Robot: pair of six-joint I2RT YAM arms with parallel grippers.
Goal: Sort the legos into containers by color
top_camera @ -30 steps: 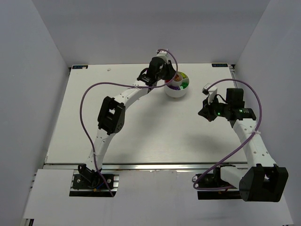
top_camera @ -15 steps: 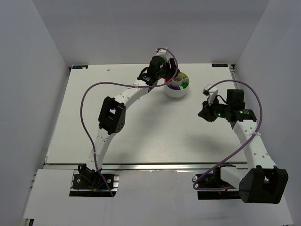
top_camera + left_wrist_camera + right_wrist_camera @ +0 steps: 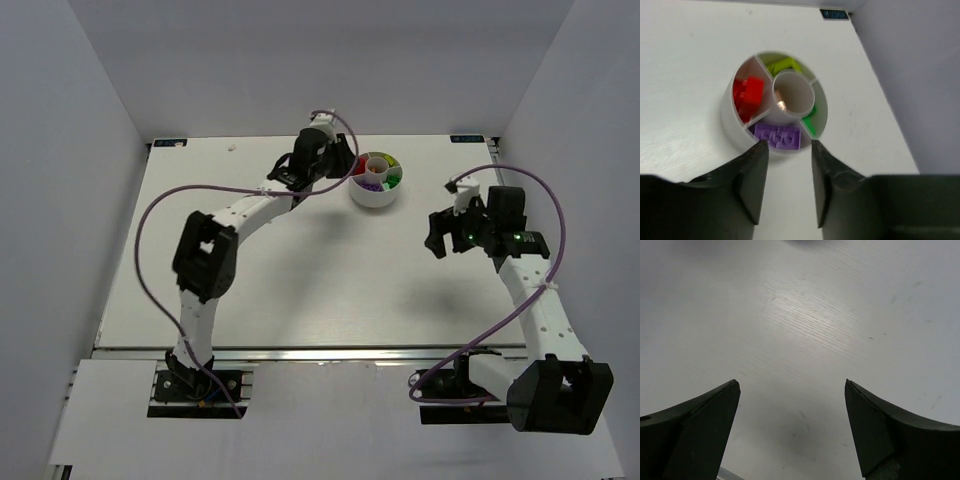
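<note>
- Top view: the left arm rises from its base at the lower left of the frame, bends at a black elbow joint, and reaches diagonally toward the upper middle.
- The left pincer [image 3: 343,170] sits just left of the round white dish [image 3: 375,197], which stands on the table [image 3: 300,290] at upper centre.
- Whether the left pincer touches the dish cannot be told from here.
- The right arm climbs from the lower right corner, and its forearm leans up and slightly inward.
- The right pincer [image 3: 433,234] points toward the left of the frame over bare table, well apart from the dish.
- Left wrist view: the left pincer [image 3: 786,145] points at the near wall of the dish [image 3: 730,120].
- Its fingers [image 3: 752,175] are about half open, with a clear gap between them, and they hold nothing.
- The bricks lie in the dish's wedges:
  - a red brick [image 3: 750,95] at the left;
  - a purple brick [image 3: 778,136] nearest the fingertips;
  - a yellow-green brick [image 3: 782,65] at the top;
  - a green brick [image 3: 810,125] at the right.
- A small orange piece [image 3: 781,104] shows down in the centre well.
- Right wrist view: the right pincer [image 3: 790,385] is spread wide and empty.
- Its dark fingers [image 3: 705,425] sit at the lower corners, with only pale table [image 3: 805,315] between and beyond them.
</note>
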